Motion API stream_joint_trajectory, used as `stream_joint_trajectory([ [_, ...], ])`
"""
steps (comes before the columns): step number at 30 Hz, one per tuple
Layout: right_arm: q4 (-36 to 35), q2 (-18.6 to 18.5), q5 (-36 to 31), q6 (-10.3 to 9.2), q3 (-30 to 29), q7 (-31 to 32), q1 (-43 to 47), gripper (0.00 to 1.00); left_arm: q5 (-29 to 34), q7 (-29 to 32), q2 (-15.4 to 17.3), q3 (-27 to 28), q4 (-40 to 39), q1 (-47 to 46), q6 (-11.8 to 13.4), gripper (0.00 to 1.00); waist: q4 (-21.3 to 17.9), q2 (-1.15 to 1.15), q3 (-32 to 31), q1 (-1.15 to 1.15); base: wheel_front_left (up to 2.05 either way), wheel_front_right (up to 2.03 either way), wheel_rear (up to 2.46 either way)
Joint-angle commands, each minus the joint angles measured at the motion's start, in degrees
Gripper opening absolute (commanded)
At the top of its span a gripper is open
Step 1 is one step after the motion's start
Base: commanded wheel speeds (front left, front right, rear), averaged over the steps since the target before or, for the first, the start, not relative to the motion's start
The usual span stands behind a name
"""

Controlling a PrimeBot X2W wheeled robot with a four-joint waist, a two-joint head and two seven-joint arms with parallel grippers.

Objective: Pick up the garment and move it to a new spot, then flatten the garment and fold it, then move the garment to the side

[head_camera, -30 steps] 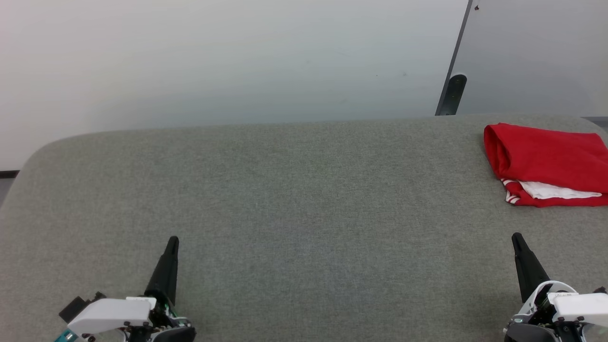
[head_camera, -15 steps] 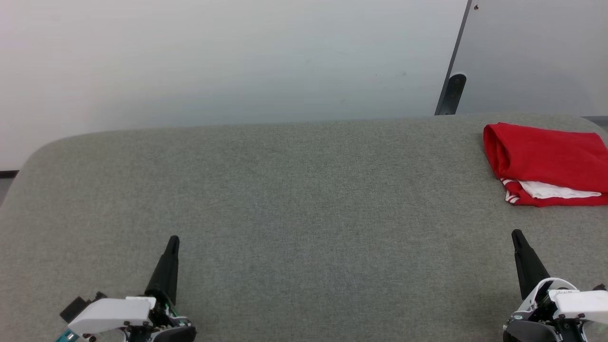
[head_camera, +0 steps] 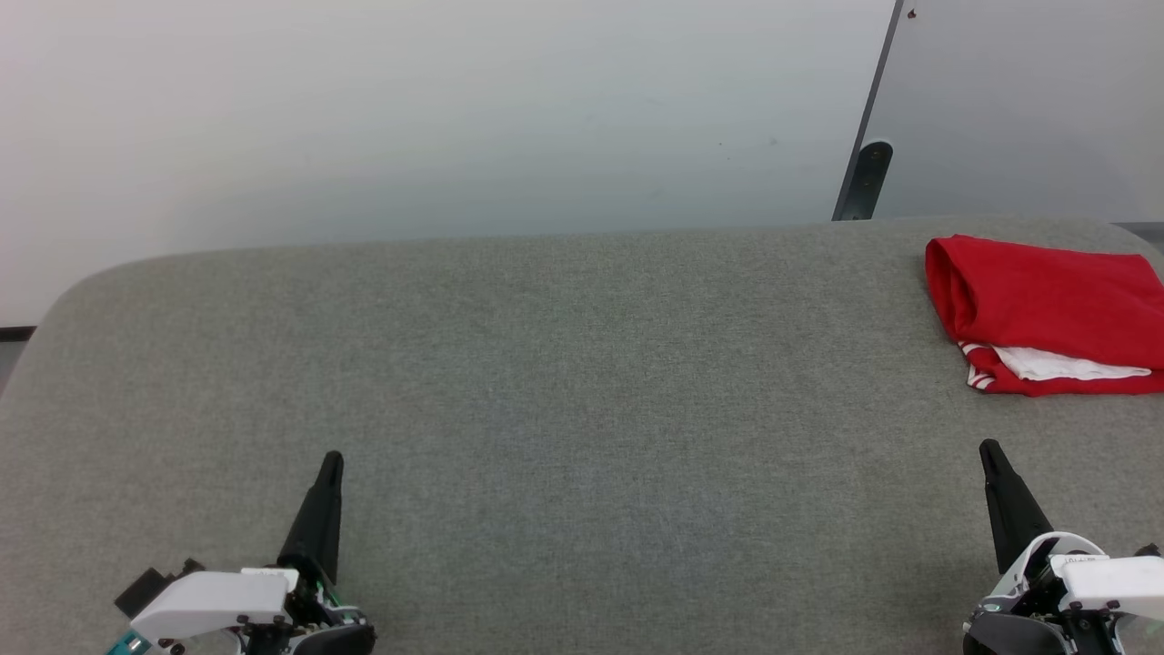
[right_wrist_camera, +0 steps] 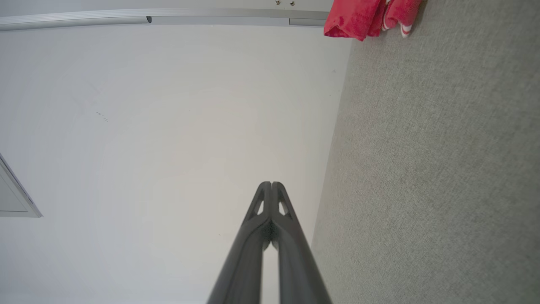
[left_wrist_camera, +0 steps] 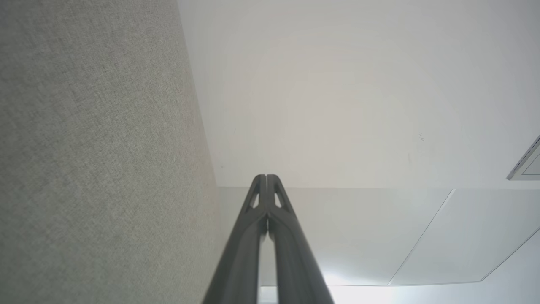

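**Object under task.** The small red jersey garment [head_camera: 1046, 300] lies as a compact folded bundle, with a white sleeve and red-white striped trim showing along its near edge. It sits at the far right of the grey fabric-covered worktop [head_camera: 582, 382], close to the rear edge, and is partly cut off by the right border of the head view. In the right wrist view the garment [right_wrist_camera: 358, 17] appears near the worktop's far edge, well apart from that arm's fingers. No numeral or lettering is visible in this folded state.

**Left end effector** [head_camera: 331, 462]. It is at the lower left of the head view, over bare worktop. The left wrist view shows the left end effector [left_wrist_camera: 266, 178] with its fingers pressed together, holding nothing.

**Right end effector** [head_camera: 988, 450]. It is at the lower right of the head view. The right wrist view shows the right end effector [right_wrist_camera: 271, 184] with its fingers together and empty. Bare worktop lies between it and the garment, with no contact.

**Progress assessment.** The garment is folded and set to one side, and both arms stand clear of it. On this evidence the pick-up, relocation, flattening, folding and final move aside all appear done. The rolled left end of the bundle looks slightly loose, but the fold holds its shape. No step appears outstanding, and the task is judged complete or at its closing moment
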Motion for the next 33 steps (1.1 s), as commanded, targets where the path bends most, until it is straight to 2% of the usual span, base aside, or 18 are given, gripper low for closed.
stream_joint_trajectory([
  [1, -0.1, 0.2, 0.3, 0.02, 0.0, 0.2, -0.1, 0.0, -0.2, 0.2, 0.0, 0.2, 0.1, -0.6, -0.2, 0.0, 0.0, 0.0, 0.0, 0.0, 0.0, 0.0, 0.0],
  [33, -0.1, 0.2, 0.3, 0.02, 0.0, 0.1, -0.1, 0.0, -0.2, 0.2, 0.0, 0.2, 0.1, -0.6, -0.2, 0.0, 0.0, 0.0, 0.0, 0.0, 0.0, 0.0, 0.0],
])
